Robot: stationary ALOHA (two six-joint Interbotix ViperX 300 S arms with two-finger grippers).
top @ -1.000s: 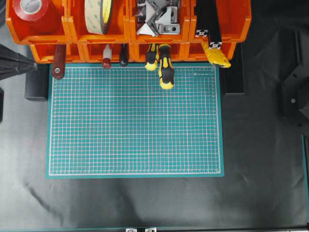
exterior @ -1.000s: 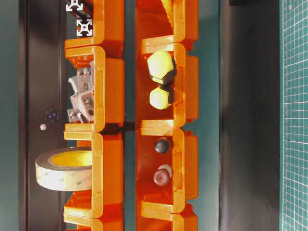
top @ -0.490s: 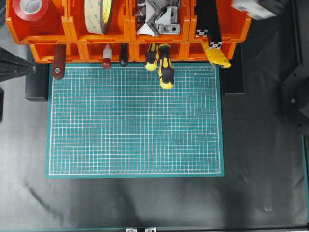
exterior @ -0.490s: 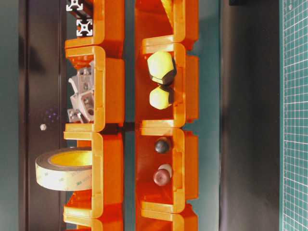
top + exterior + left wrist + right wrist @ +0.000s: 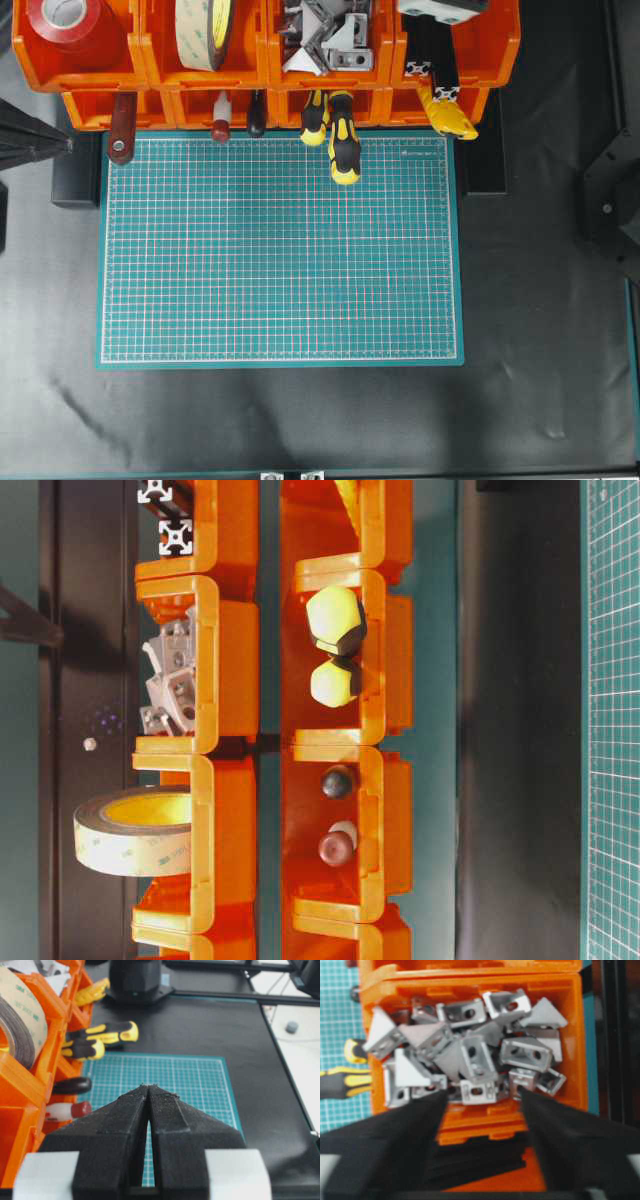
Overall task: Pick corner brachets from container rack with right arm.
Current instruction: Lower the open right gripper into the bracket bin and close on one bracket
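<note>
Your right arm's jaws [image 5: 480, 1092] stand wide apart, nothing between them, hanging over the bin heaped with corner brachets [image 5: 470, 1055]. That pile of silver angle pieces sits in the upper tier of the container rack [image 5: 330, 75], beside the tape roll's [image 5: 205, 30] bin. On the far side of the table, your left arm's jaws [image 5: 149, 1091] are pressed together and empty, pointing across the green mat [image 5: 280, 250] beside the screwdrivers [image 5: 335, 135].

Black wedge fingers [image 5: 170, 1125] — white mounts
</note>
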